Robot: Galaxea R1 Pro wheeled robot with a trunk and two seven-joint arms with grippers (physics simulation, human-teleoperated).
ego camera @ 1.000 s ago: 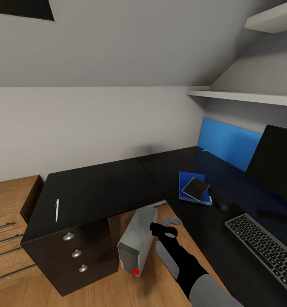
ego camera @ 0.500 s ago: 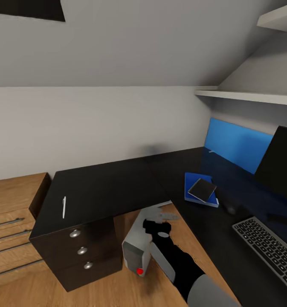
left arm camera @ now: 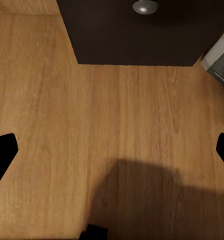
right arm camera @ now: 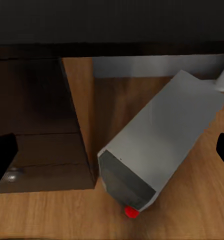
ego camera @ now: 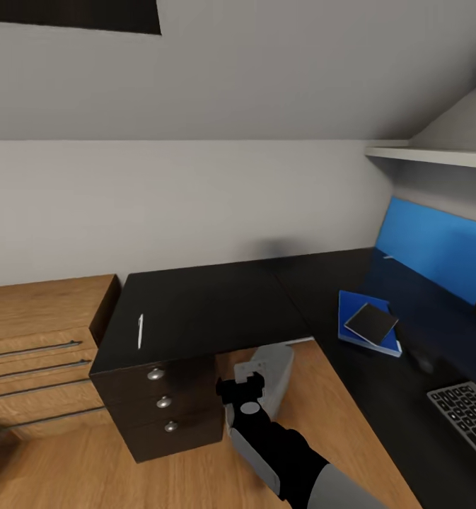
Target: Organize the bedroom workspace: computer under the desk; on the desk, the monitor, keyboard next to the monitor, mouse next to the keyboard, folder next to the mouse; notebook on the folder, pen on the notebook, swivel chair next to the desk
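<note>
Right arm reaches up from bottom centre of the head view, right gripper [ego camera: 242, 387] hanging over the computer [ego camera: 271, 370] lying under the desk [ego camera: 202, 311], fingers spread wide, holding nothing. Left gripper [left arm camera: 112, 150] is spread too, over bare wood floor [left arm camera: 92, 125]. Pen [ego camera: 140, 330] lies left of centre on the desk; notebook [ego camera: 370, 322] sits on the folder [ego camera: 351, 311] at right, keyboard [ego camera: 467, 417] lower right.

From the head we look down across the surface [ego camera: 195, 311]; both wrist cameras face the floor [left arm camera: 92, 125], sharing the computer [right arm camera: 157, 150].
</note>
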